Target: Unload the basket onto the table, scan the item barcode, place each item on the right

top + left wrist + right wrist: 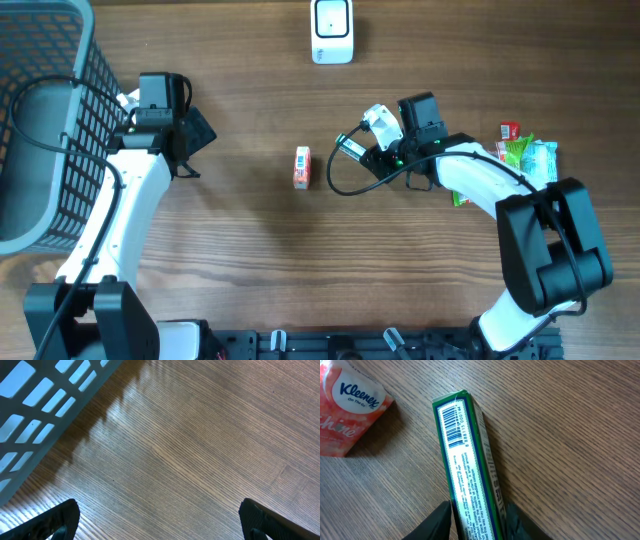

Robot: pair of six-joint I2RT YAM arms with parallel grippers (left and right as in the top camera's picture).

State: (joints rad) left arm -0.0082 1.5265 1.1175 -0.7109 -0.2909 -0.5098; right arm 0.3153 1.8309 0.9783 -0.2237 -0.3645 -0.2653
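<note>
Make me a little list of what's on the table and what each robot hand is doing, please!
Left gripper: open, empty, near the basket
Right gripper: shut on the green box
Barcode: on the box's end, facing the wrist camera
Tissue pack: lying on the table, close to the box, not touching
Scanner: at the far edge, nothing touching it
Snack packets: by the right arm

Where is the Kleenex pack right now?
In the overhead view the Kleenex pack lies mid-table, just left of the green box in the right gripper.
</note>
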